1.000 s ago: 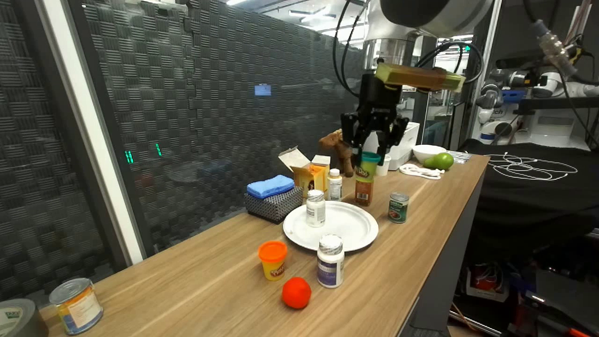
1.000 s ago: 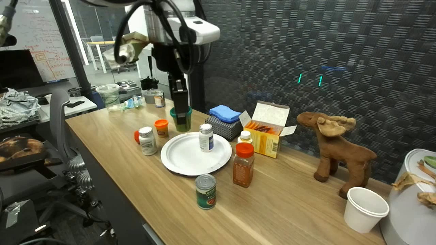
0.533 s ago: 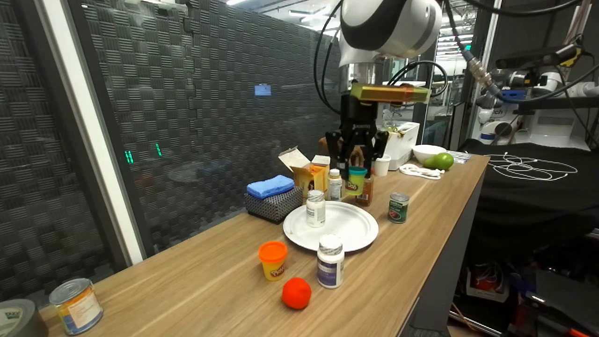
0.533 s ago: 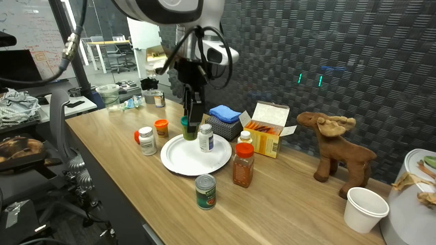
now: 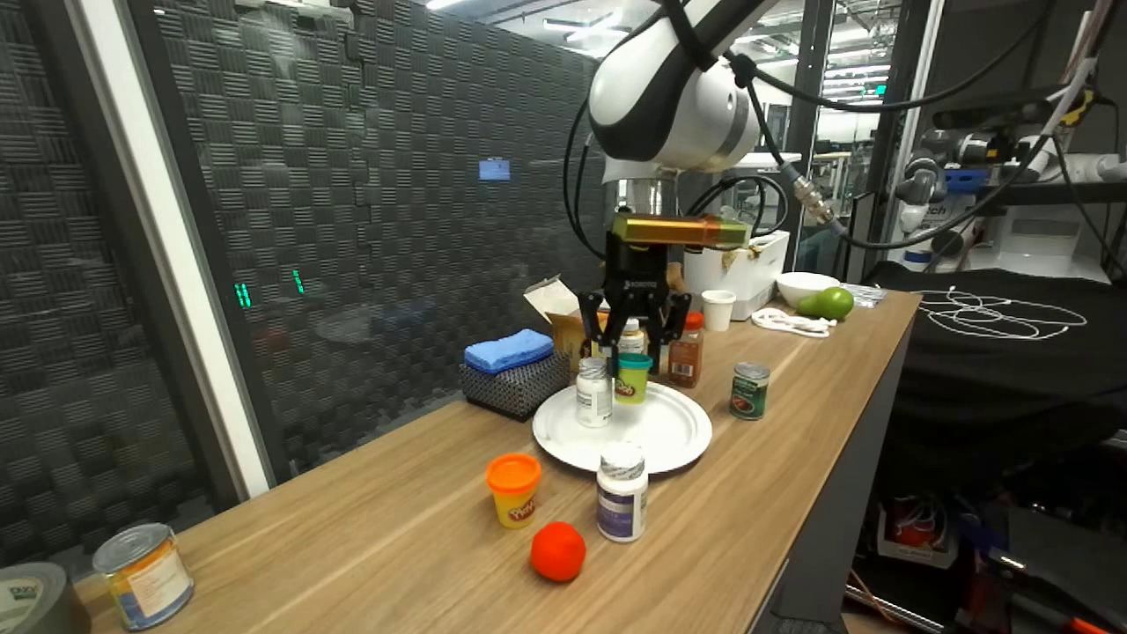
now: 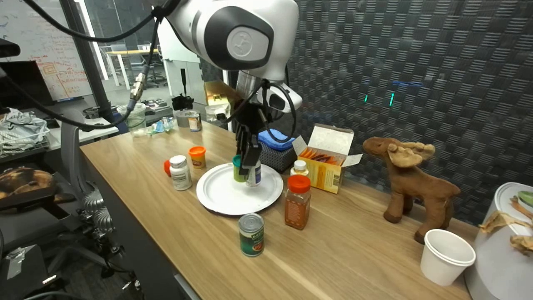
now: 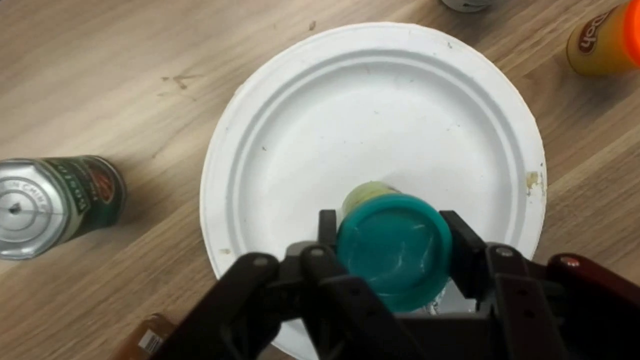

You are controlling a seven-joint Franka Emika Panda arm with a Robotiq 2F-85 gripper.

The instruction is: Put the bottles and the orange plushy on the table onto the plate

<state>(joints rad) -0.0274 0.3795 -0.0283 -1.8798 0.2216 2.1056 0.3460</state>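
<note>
Grey tape [image 5: 35,606] fills the lower left corner in an exterior view, a tin [image 5: 143,577] just beside it. At lower centre the red-orange ball [image 5: 557,551] sits on the table [image 5: 379,546], near an orange-lidded tub [image 5: 512,495] and the near bottle [image 5: 622,502]. Mid-frame lies the plate [image 5: 662,443], a second bottle [image 5: 593,398] upright on its upper left part. Just right of that bottle the gripper [image 5: 634,366] is clamped on the green tub [image 5: 630,389], which is over the plate; whether its base touches, I cannot tell. The wrist view shows the fingers [image 7: 328,227] on either side of its teal lid [image 7: 397,250]. A green can [image 5: 749,392] stands right of the plate, with a red-lidded jar [image 5: 686,357] beyond the rim. An open yellow box [image 5: 570,335], partly hidden by the gripper, stands past it at left. Farther back, at upper right, come a cup [image 5: 718,310], some green fruit [image 5: 833,303] and a bowl [image 5: 806,287].
</note>
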